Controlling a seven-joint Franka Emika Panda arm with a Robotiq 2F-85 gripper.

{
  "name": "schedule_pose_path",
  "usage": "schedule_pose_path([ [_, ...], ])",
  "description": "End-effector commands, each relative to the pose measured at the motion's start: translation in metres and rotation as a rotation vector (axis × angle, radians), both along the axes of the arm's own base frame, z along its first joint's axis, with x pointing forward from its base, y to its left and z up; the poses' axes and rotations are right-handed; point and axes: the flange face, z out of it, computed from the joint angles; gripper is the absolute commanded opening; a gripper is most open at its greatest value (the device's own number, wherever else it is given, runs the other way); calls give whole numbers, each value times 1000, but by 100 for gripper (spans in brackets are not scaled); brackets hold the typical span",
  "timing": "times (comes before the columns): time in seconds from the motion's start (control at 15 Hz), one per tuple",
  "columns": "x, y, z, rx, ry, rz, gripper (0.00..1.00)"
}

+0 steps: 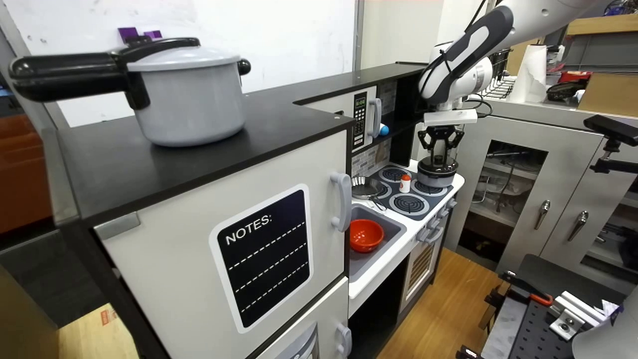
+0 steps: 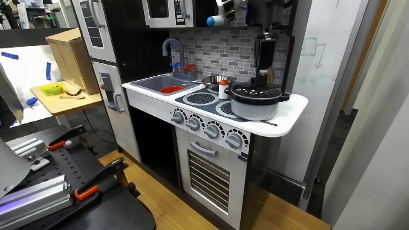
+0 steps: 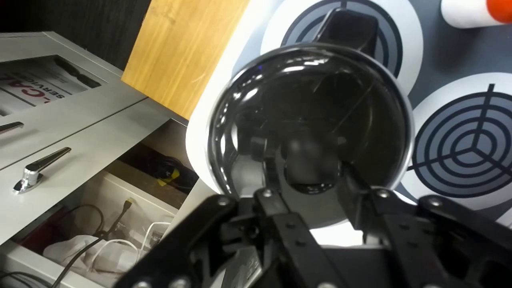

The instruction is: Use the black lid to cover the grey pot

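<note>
The black lid (image 1: 426, 166) is round, glossy and domed with a knob on top; it also shows in an exterior view (image 2: 247, 91) and the wrist view (image 3: 320, 92). It lies about level over the grey pot (image 2: 254, 111), which shows below it in both exterior views (image 1: 434, 179). The pot stands at the stove's corner, partly over a burner; a black handle sticks out from under the lid in the wrist view. My gripper (image 1: 439, 155) points down from above, its fingers opening on either side of the lid's knob (image 3: 310, 170). The knob is partly blurred, and the pot's inside is hidden.
A red-topped white shaker (image 1: 404, 183) and a steel pan (image 1: 366, 186) stand beside the pot on the stove. A red bowl (image 1: 366, 235) is in the sink (image 1: 394, 224). A large white pot (image 1: 192, 99) stands on the upper counter. A brick-patterned back wall (image 2: 211, 48) rises behind.
</note>
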Motion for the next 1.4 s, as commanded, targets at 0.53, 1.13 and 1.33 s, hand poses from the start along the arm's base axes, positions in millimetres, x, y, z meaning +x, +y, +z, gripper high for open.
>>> schedule_pose_path([
  [0.53, 1, 0, 0, 0, 2, 2, 85],
  [1.13, -9, 36, 24, -45, -61, 160, 100],
  [1.33, -24, 53, 35, -25, -85, 171, 100],
])
